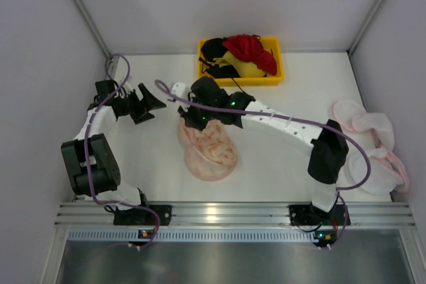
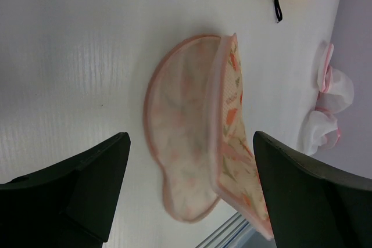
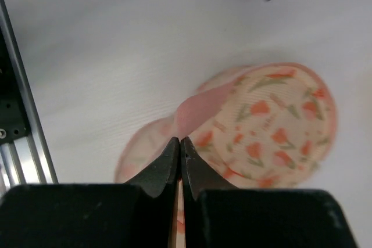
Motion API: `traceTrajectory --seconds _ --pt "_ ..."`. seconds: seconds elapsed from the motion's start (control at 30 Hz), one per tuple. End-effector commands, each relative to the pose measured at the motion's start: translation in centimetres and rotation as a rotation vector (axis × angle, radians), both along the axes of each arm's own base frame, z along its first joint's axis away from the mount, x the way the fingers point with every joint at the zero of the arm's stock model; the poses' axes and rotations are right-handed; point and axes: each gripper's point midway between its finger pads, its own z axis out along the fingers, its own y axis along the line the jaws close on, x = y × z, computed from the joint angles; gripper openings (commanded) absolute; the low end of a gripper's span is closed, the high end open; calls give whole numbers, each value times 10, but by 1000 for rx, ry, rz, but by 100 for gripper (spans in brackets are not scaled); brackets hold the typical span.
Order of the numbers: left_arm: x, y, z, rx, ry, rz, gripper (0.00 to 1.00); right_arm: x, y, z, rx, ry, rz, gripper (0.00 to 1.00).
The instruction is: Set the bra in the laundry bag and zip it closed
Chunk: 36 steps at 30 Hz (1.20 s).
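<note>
Right gripper (image 3: 181, 142) pinches bag (image 3: 273, 126); white table (image 3: 104, 50).

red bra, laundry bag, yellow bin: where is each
red bra (image 1: 249, 49): top external view, bunched fabric
laundry bag (image 1: 212, 159): top external view, near lobe
yellow bin (image 1: 216, 82): top external view, front wall

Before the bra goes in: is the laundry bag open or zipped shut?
Open: on the laundry bag, the printed flap stands raised off the lower half, edge pinched in the right claw.

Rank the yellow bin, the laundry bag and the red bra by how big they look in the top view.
Largest to smallest:
1. yellow bin
2. laundry bag, fairly close behind
3. red bra, bunched up in the bin, so only part of it shows
</note>
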Motion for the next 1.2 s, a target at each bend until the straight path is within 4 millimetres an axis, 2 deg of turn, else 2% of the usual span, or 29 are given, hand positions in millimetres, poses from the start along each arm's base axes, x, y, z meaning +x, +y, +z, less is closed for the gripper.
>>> traceTrajectory --seconds 0.0,0.03,0.07,0.1,0.13,0.17,0.2,0.23,0.27,0.33,0.37,0.4,0.43,0.47,0.5,0.53,0.7,0.73,0.77,0.83,0.87,0.9,0.97,1.0,1.07,1.1,1.13,1.17 --pt "1 -5 12 19 -86 -41 92 32 -26 94 219 -31 -133 0" --pt "1 -6 13 21 -88 -44 92 36 -41 109 256 -26 -181 0" --pt "1 -6 12 26 -91 -50 91 52 -64 96 237 -15 -257 0" --pt "0 -9 11 34 -93 -58 91 55 -83 110 264 -40 -294 0" --pt "0 -10 12 40 -99 -62 90 55 -101 87 238 16 -361 0" --pt "0 -11 12 53 -107 -71 90 70 -126 82 237 14 -438 0" --pt "0 -15 10 75 -109 -84 89 69 -145 87 254 7 -478 0" --pt "-1 -18 8 91 -112 -92 89 71 -160 76 244 27 -522 0" --pt "-1 -21 6 111 -119 -105 89 74 -188 45 192 62 -586 0" --pt "-2 -30 0 157 -114 -131 87 69 -213 28 167 85 -633 0" --pt "-3 -33 -2 180 -115 -146 86 64 -230 0 121 124 -669 0" --pt "-5 -42 -5 188 -110 -173 86 61 -237 -4 124 120 -680 0" --pt "-5 -44 -12 204 -93 -174 85 59 -244 -14 113 128 -693 0" --pt "-4 -45 -14 216 -86 -177 84 51 -256 -37 79 158 -716 0" --pt "-7 -50 -17 220 -72 -194 83 49 -262 -43 75 155 -730 0" --pt "-7 -51 -23 226 -53 -199 82 43 -269 -60 57 179 -750 0" --pt "-8 -56 -38 274 -5 -236 79 35 -300 -86 33 255 -852 0" --pt "-11 -66 -40 283 -6 -266 79 32 -304 -90 26 267 -866 3" --pt "-11 -67 -43 293 3 -268 78 33 -310 -92 24 272 -884 9" --pt "-10 -73 -47 302 8 -283 77 37 -317 -88 24 267 -914 27" --pt "-9 -75 -48 303 10 -287 77 38 -323 -88 12 265 -939 46" --pt "-10 -79 -48 300 12 -297 77 40 -328 -85 7 258 -953 52" --pt "-6 -83 -45 295 -2 -310 77 51 -334 -67 20 228 -971 56" --pt "-5 -85 -42 294 -13 -320 77 53 -336 -60 21 216 -971 61" --pt "1 -87 -37 305 -46 -342 77 71 -335 -29 56 131 -945 68" --pt "1 -89 -38 313 -51 -353 77 81 -334 -20 60 95 -928 78" --pt "3 -89 -40 331 -61 -365 77 96 -330 3 93 41 -917 82" --pt "3 -90 -42 339 -58 -370 77 105 -327 13 101 24 -906 84"
